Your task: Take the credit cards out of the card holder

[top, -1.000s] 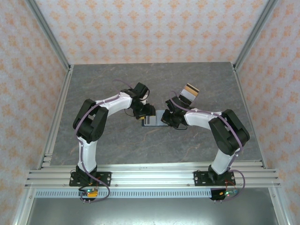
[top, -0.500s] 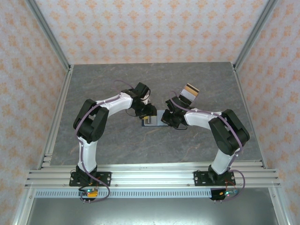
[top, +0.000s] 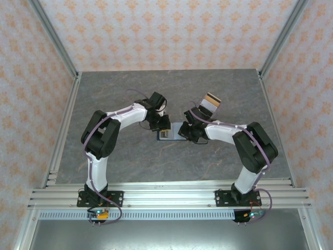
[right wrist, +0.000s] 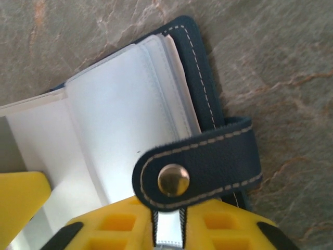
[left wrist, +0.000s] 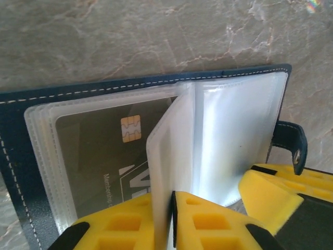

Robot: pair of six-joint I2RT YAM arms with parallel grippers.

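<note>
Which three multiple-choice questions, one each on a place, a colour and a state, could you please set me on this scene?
1. Where does the loose card stack lie relative to the card holder?
A) on top of it
B) farther back and to its right, apart from it
C) nearer the arm bases

2. What colour is the snap on the closure tab?
A) red
B) black
C) gold

3. The grey chip card is
A) inside a clear sleeve of the open holder
B) lying loose outside the holder
C) lifted in the air

Key: 1 B, the top view shows the stack set back and separate; 2 C, the right wrist view shows a shiny gold stud; 3 A, its chip sits behind clear plastic.
</note>
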